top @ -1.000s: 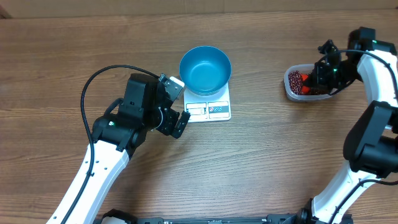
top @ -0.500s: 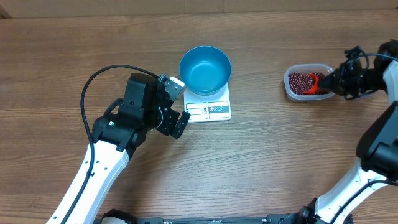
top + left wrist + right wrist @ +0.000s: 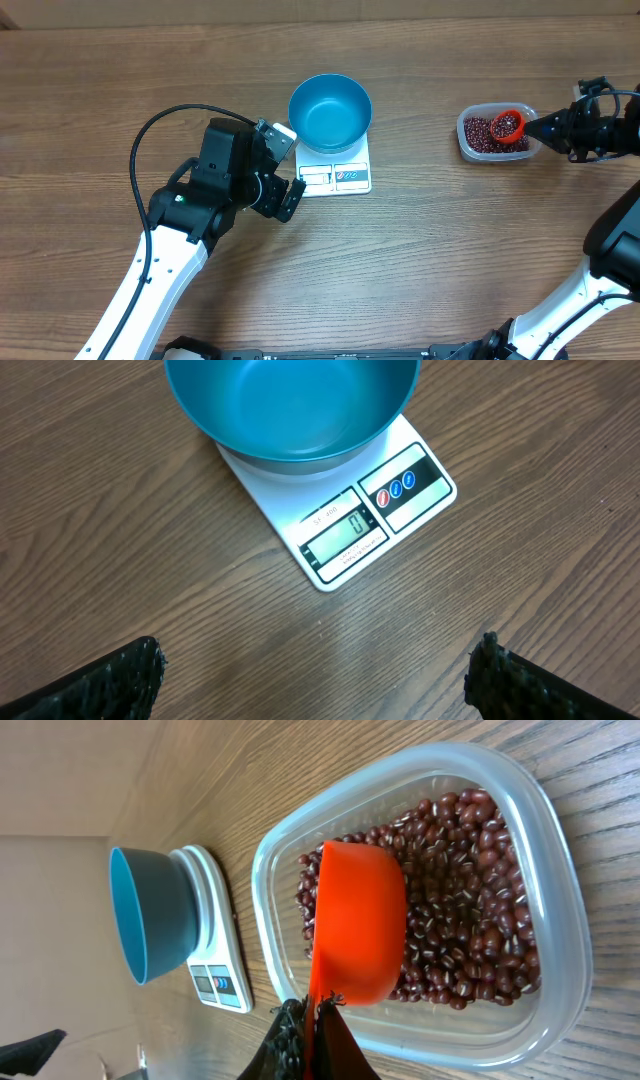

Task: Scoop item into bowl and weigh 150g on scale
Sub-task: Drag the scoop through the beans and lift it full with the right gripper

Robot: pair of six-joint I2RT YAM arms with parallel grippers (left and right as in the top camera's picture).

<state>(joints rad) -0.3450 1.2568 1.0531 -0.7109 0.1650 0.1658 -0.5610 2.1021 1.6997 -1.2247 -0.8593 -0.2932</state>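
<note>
Gripper, right (image 3: 549, 126): clenched on the thin handle of the orange scoop (image 3: 508, 125), jaws pinched flat together in the wrist view.
Scoop: cup end held over the clear plastic tub (image 3: 466, 142), toward its 3 o'clock side. From overhead, dark beans show inside the orange rim, so it looks loaded.
Beans (image 3: 479, 130): nearly all lie in the tub as a maroon layer. A small share sits in the scoop and none is seen anywhere else.
Tub: on the table (image 3: 450, 260), well apart from the scale (image 3: 341, 177), at 3 o'clock from it.
Bowl (image 3: 330, 110): blue, upright, resting on the 12 o'clock end of the scale. Its inside is bare, with no beans in it.
Scale: white, display strip at its 6 o'clock edge, reading zero in the left wrist view.
Gripper, left (image 3: 289, 167): released, fingers spread wide, grasping nothing. It hangs just beside the scale at 8 o'clock and faces the display.
Done so far: bowl set on the scale, scale zeroed, one scoop apparently filled.
Left to do: carry the scoop toward 9 o'clock to the bowl, tip it in, then repeat until the display shows the target weight. By this judgement the weighing itself has not yet begun.
</note>
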